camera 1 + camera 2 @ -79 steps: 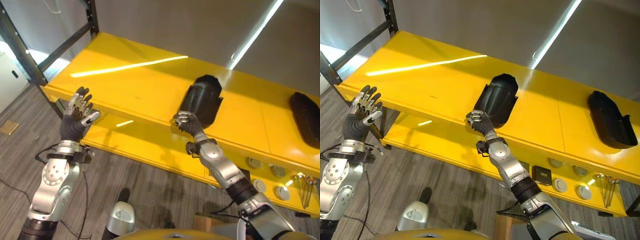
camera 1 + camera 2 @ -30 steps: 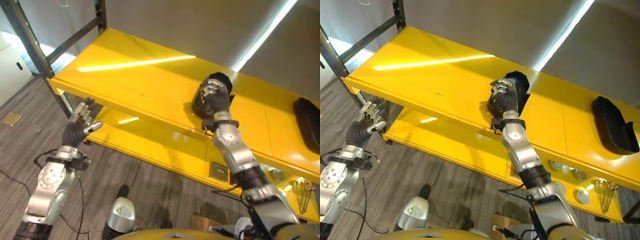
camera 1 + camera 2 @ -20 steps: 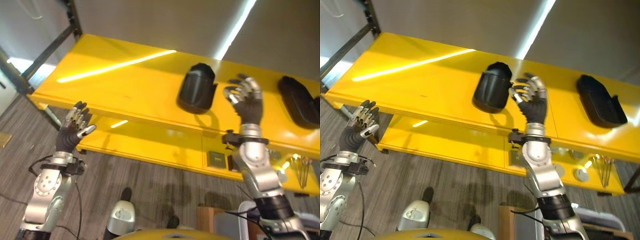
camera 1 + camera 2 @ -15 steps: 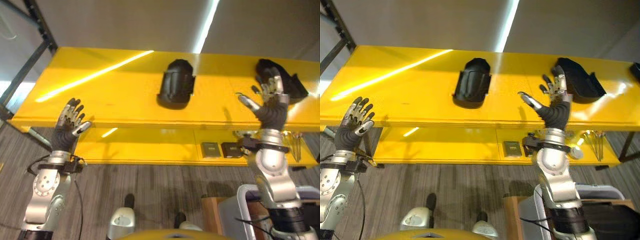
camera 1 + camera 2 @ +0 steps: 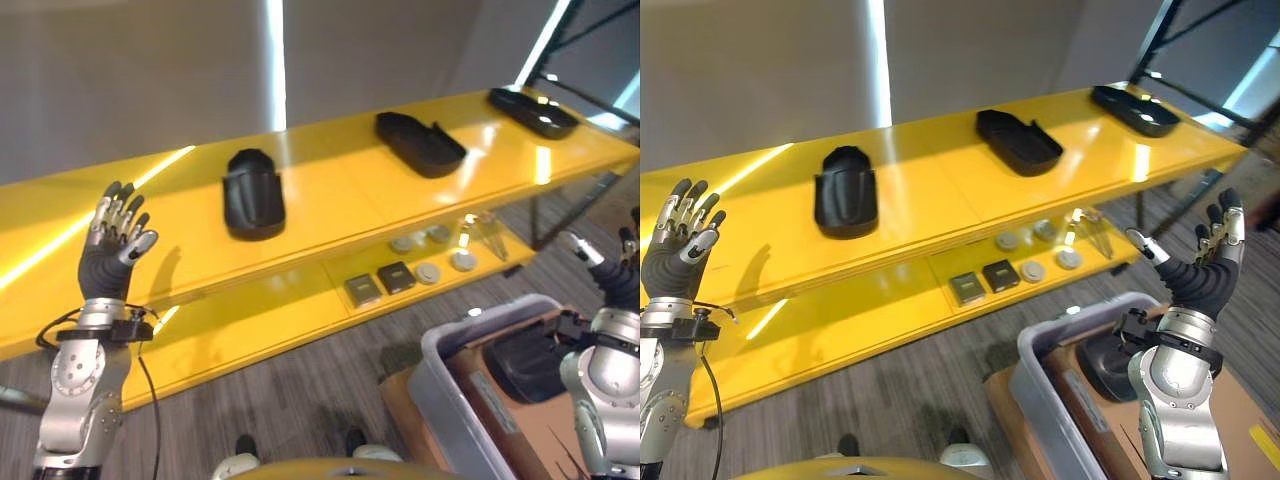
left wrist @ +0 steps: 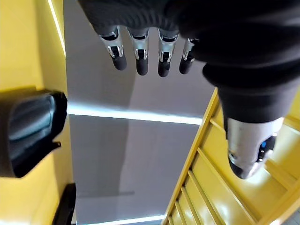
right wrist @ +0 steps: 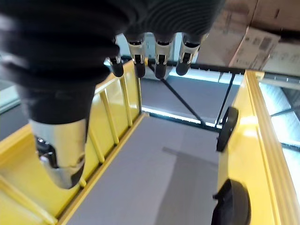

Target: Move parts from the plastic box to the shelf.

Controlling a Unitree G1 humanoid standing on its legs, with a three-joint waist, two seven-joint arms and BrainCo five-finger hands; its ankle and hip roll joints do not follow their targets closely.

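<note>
Shelf (image 5: 330, 215): three parts placed | plastic box (image 5: 1040, 385) at 5 o'clock: one part (image 5: 1102, 365) left | both robot hands (image 5: 1200, 265) released, empty

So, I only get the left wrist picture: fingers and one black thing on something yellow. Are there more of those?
Observer: Yes. Three black parts lie along the yellow shelf's top board: the left part, the middle part and the far part.
Operator: Where's the box they come from?
Observer: The grey plastic box is low on the robot's right, with a black part inside.
Operator: Is the other hand holding anything?
Observer: No. The right hand is open and empty, raised above the box.
</note>
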